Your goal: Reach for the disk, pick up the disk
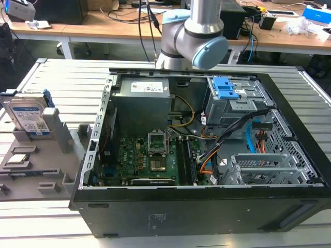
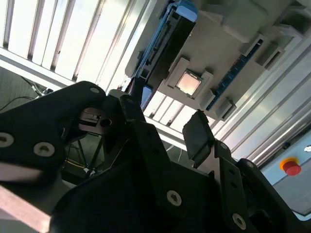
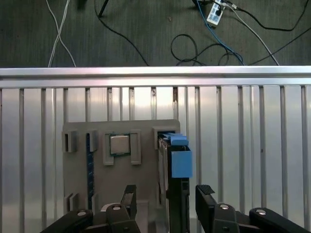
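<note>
The disk [image 1: 30, 114] has a silver metal casing, a glossy paper label and a blue plastic rail. The holder [image 1: 31, 170] is matt grey plastic, and the chip [image 3: 119, 144] is smooth bright metal. The bench [image 1: 67, 82] is ribbed, satin-finished metal. The end effector [image 3: 167, 194] and the case [image 1: 207, 212] are matt black.

Beneath and ahead of the fingers [image 3: 129, 196], a grey tray [image 3: 116, 174] on a slatted table [image 3: 243, 145]. Ahead of one finger, a square chip [image 3: 119, 144] seated in the tray, a blue strip [image 3: 89, 160] near it. Beyond, well apart, cables [image 3: 194, 43] on dark floor [image 3: 121, 34].
</note>
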You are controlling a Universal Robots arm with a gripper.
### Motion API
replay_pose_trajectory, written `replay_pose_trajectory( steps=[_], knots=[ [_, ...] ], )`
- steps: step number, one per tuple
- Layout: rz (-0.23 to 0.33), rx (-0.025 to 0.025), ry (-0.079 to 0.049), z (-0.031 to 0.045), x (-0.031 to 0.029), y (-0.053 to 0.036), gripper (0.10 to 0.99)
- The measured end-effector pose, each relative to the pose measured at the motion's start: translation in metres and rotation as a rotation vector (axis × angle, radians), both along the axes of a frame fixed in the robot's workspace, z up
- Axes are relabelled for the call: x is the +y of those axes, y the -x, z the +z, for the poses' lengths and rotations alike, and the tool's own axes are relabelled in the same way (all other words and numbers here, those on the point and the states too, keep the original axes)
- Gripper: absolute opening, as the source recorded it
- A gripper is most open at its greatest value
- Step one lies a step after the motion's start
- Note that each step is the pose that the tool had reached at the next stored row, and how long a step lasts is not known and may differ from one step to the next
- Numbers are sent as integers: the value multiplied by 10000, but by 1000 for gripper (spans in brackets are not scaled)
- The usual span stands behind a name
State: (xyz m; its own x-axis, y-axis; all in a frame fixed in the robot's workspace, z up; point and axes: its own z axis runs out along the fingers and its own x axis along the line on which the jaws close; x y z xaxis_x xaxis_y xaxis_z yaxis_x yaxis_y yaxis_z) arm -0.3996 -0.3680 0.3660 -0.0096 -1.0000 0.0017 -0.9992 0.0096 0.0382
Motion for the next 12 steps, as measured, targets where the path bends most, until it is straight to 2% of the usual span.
replay_pose_trajectory(
  steps=[1,2,12],
  knots=[
    [-1,0,0,0,56,0,600],
    [-1,-1,0,0,72,0,600],
    [0,0,0,-68,78,0,600]
  ],
)
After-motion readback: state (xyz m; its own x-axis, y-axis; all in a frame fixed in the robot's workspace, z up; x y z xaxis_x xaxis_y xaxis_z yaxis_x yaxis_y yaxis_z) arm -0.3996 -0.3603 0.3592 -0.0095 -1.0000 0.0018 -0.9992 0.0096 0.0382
